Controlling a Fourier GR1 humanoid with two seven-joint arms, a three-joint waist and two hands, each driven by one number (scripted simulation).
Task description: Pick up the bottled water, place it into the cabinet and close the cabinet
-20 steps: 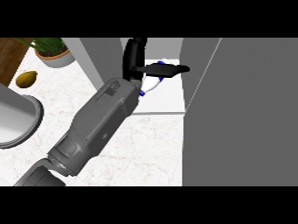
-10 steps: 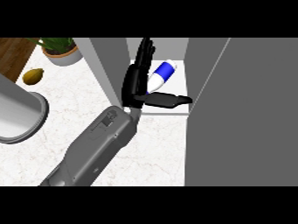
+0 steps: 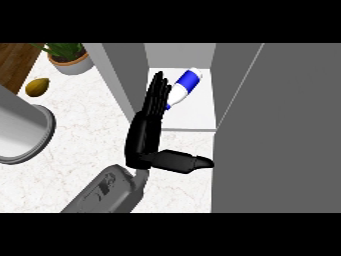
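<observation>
The bottled water [image 3: 188, 82], white with a blue label, lies tilted on the white floor of the open cabinet [image 3: 193, 119], near its back. My left hand [image 3: 145, 135] is at the cabinet's mouth with its fingers straight along the bottle's left side. Its thumb [image 3: 184, 162] sticks out to the right, below the shelf's front edge. The hand is open and holds nothing. I cannot tell whether the fingertips touch the bottle. The right hand does not show.
The cabinet's grey door [image 3: 291, 125] stands open and fills the right side. The cabinet's left wall [image 3: 125, 75] is just beside my fingers. A big grey cylinder [image 3: 10, 125], a yellow-brown fruit [image 3: 37, 87] and a potted plant [image 3: 68, 57] are on the counter at left.
One second ago the left hand was already open, above the bottle in the cabinet. It has since drawn back toward the cabinet's mouth, and the bottle still lies inside on the shelf.
</observation>
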